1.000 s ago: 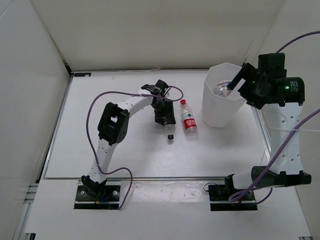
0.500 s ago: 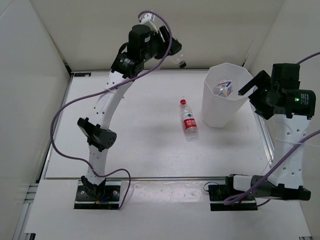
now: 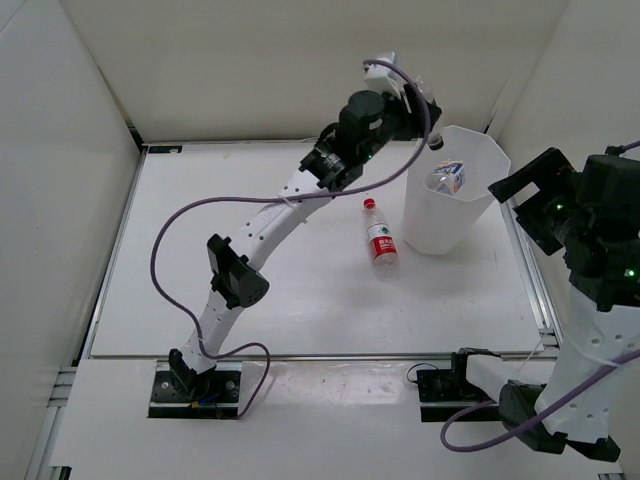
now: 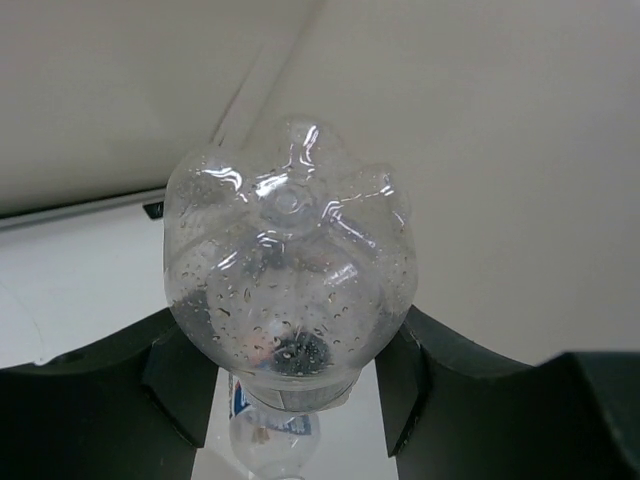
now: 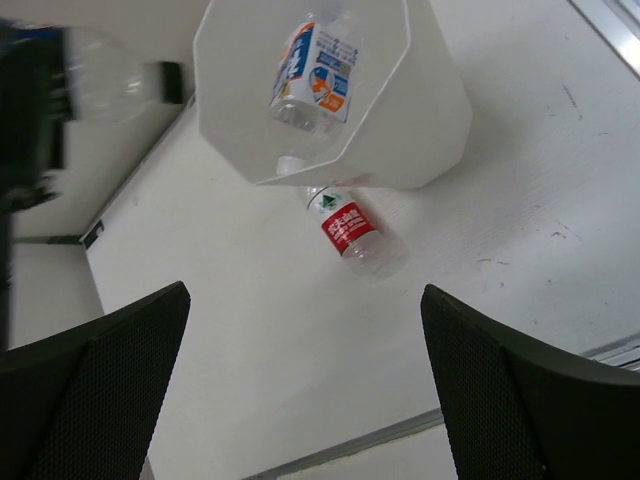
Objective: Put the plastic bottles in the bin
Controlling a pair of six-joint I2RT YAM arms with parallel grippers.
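My left gripper (image 3: 416, 110) is shut on a clear bottle with a black cap (image 3: 433, 140), held high over the left rim of the white faceted bin (image 3: 440, 225), cap pointing down. In the left wrist view the bottle's base (image 4: 290, 270) fills the gap between the fingers (image 4: 185, 385). A bottle with a bluish-white label (image 3: 447, 176) (image 5: 315, 70) lies inside the bin (image 5: 430, 130). A red-capped, red-labelled bottle (image 3: 379, 238) (image 5: 350, 225) lies on the table left of the bin. My right gripper (image 5: 305, 390) hangs open and empty to the right of the bin (image 3: 522, 190).
White walls close in the table at the back and on both sides. A metal rail (image 3: 530, 270) runs along the table's right edge, close to the bin. The right arm's column (image 3: 600, 330) stands tall at the near right.
The left arm lifted the black-capped bottle off the table, swung it up along the back wall and right to the bin's rim. The right arm drew back from the bin toward the near right.
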